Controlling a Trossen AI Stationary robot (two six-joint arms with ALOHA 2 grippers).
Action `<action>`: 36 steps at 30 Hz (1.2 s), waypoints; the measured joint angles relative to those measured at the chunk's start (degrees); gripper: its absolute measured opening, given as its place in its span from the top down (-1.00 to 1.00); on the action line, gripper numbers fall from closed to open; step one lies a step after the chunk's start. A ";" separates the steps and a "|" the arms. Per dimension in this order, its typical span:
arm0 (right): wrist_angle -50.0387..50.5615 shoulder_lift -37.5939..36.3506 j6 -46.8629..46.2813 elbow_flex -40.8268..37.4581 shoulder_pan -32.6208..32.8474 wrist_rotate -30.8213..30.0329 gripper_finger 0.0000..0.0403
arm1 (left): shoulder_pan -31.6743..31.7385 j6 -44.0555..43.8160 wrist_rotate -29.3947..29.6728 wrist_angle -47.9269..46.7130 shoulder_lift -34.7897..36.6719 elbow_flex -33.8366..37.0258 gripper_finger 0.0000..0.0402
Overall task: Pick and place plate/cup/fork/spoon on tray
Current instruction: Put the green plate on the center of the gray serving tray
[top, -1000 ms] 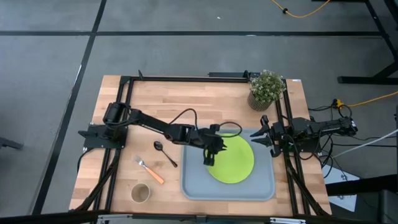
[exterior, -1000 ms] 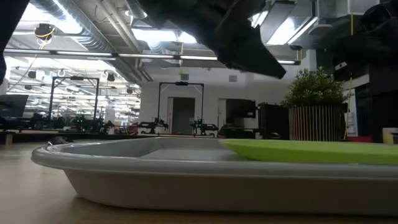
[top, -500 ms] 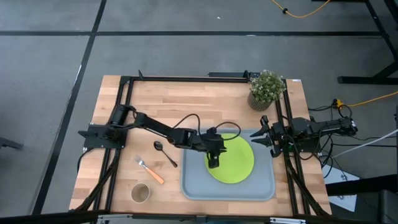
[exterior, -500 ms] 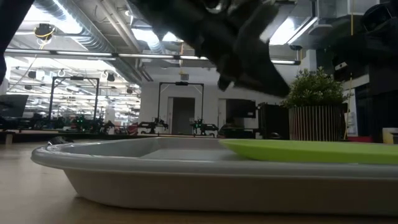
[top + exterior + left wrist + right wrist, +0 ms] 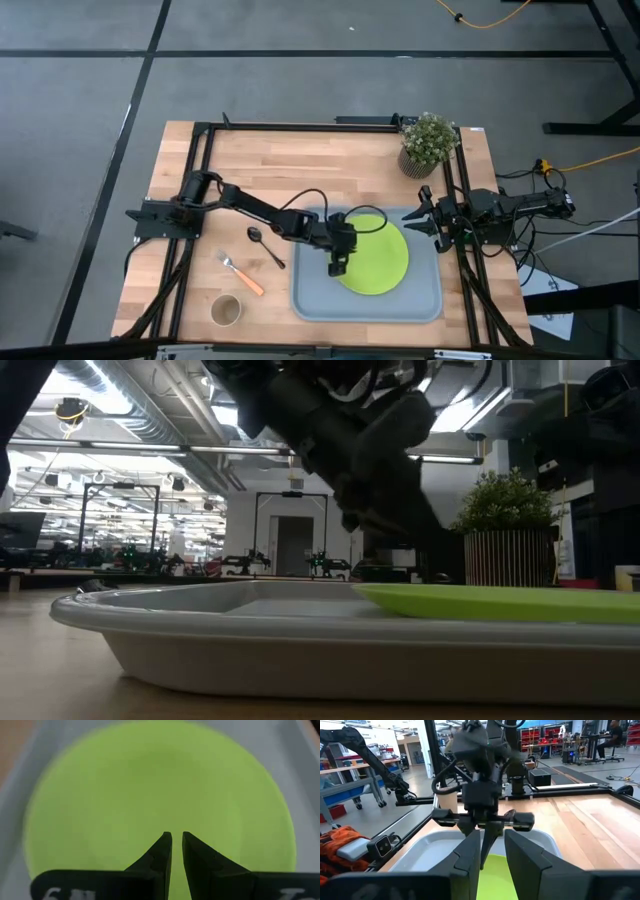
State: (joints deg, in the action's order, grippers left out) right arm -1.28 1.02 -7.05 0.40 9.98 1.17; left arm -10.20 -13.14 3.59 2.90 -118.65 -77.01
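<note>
The lime-green plate (image 5: 380, 255) lies flat in the grey-blue tray (image 5: 312, 300), near its middle. My left gripper (image 5: 338, 266) is shut and points down over the plate's left part (image 5: 100, 795); in the low view it (image 5: 400, 520) stands low above the plate (image 5: 500, 601). My right gripper (image 5: 418, 219) is open and empty at the tray's far right corner. The dark spoon (image 5: 265, 245), the orange-handled fork (image 5: 241, 273) and the tan cup (image 5: 226, 310) lie on the wood to the left of the tray. My left gripper's shut fingers (image 5: 162, 851) point down over the plate's left part. Their ends do not touch the plate.
A potted green plant (image 5: 428, 142) stands at the table's far right corner. The tray's raised rim (image 5: 250, 622) runs around the plate. Bare wood lies along the far side of the table. The left part of the tray floor is bare.
My left gripper has gone down toward the plate and a little toward the table's near edge. The plate and tray have stayed where they were.
</note>
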 joint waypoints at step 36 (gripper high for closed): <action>-0.07 0.00 3.08 0.00 0.00 -0.11 0.53 | -2.37 -17.23 -19.48 -12.91 0.77 -0.02 0.81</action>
State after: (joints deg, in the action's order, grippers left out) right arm -1.34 1.02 -3.97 0.40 9.98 1.06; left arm -12.57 -30.37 -15.88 -10.01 -117.88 -77.03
